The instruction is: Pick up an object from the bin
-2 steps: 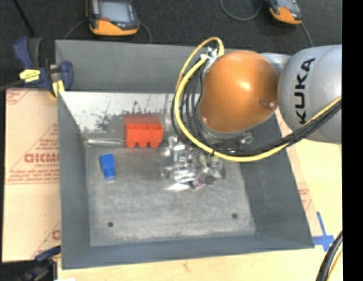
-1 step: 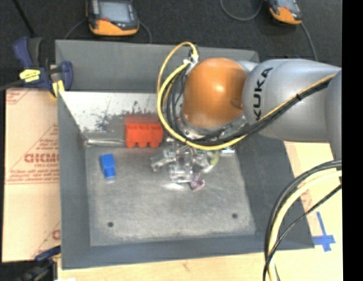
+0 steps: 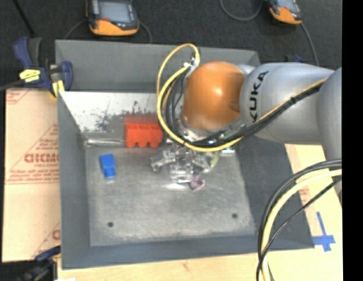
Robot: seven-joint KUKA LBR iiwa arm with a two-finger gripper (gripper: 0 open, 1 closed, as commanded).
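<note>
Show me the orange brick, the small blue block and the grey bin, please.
orange brick (image 3: 142, 134): camera view, middle of its top face.
blue block (image 3: 108, 165): camera view, middle of the block.
grey bin (image 3: 146, 209): camera view, bare floor towards the near wall.

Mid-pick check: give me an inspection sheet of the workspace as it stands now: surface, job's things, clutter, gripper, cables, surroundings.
Surface: grey metal bin, floor scuffed, back wall speckled with dark marks.
Job's things: heap of clear and silvery pieces at mid-floor, under the gripper; a small purple piece at the heap's near edge.
Clutter: red-orange studded block by the back wall; blue block at left, apart from the rest.
Grippers: gripper low over the heap, beneath the orange wrist cover; open or shut cannot be told.
Cables: yellow and black cables loop round the wrist.
Surroundings: orange-and-black device on the dark floor beyond the bin; second device further right.
</note>
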